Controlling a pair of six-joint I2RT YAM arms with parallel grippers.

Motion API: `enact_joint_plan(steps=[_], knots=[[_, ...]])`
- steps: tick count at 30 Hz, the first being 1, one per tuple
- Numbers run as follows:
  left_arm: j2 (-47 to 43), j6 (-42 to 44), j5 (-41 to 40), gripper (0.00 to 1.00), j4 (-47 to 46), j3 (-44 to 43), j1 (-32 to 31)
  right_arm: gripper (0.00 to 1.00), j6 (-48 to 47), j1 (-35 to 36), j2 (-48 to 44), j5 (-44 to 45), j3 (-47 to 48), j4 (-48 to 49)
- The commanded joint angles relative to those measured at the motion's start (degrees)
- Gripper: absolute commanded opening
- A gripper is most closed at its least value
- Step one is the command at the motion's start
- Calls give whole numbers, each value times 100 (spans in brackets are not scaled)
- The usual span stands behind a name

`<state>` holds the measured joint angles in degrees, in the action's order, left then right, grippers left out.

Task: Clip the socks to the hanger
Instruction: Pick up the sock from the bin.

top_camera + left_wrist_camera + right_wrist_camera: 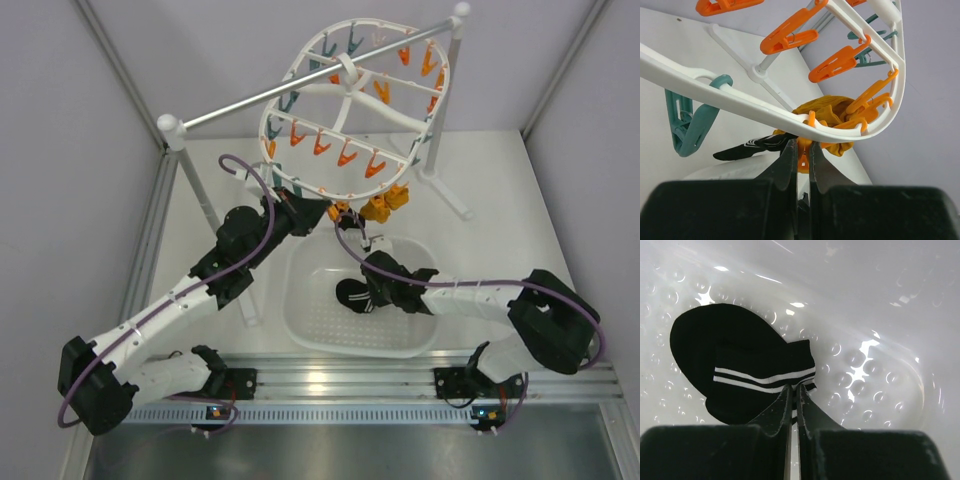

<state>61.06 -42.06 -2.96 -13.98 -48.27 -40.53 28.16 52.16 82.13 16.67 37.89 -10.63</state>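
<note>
The right gripper (792, 389) was down in the white basket (880, 315) on the near middle of the table. Its fingers were pressed together on the cuff of the black striped sock (740, 355), which lay on the basket floor. Farther off, the left gripper (801, 149) was clamped on an orange clothespin (803, 160) under the near rim of the hanger (740, 102), just beside the mustard socks (822, 107) bunched at that rim.

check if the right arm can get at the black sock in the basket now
Probably yes: the right gripper is down inside the basket, jaws closed on the striped cuff of the black sock, nothing between.
</note>
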Motion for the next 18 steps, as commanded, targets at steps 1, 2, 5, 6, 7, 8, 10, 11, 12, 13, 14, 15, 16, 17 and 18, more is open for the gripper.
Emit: enact_joint_plan(steps=[1,2,5,6,7,8,10,11,12,13,14,15,16,17,18], knots=[[-24,-109,-90,0,-79,90,2,0,-100,75,49,100,52,79],[-32,-118,-91,0,-70,90,10,0,-109,66,-108,109,52,53],[-15,-127,-64,0,-79,90,2,0,-214,75,-555,65,78,-44],[-6,-118,-73,0,-88,90,10,0,-276,84,-679,39,87,-61],[3,-118,-56,0,-88,90,10,0,-355,84,-837,4,96,-79],[3,-109,-47,0,-88,90,2,0,-495,84,-1143,-40,105,-97],[-15,-100,-38,0,-79,99,2,0,-688,84,-1470,-128,131,-123],[-24,-92,-47,0,-70,99,2,0,-889,84,-1793,-181,122,-141],[-24,-91,-38,0,-53,107,10,0,-978,84,-1945,-207,122,-158],[-41,-91,-29,0,-44,125,10,0,-1206,84,-2085,-251,122,-158],[-50,-100,-12,0,-35,134,10,0,-1321,84,-2339,-304,114,-158],[-59,-109,-3,0,-26,142,10,0,-1418,84,-2455,-296,105,-141],[-59,-109,15,0,-35,160,19,0,-1515,84,-2578,-322,79,-80],[-59,-126,32,0,-35,160,10,0,-1750,84,-2788,-444,61,-27],[-50,-144,67,0,-35,169,10,0,-1840,84,-2903,-523,43,104]])
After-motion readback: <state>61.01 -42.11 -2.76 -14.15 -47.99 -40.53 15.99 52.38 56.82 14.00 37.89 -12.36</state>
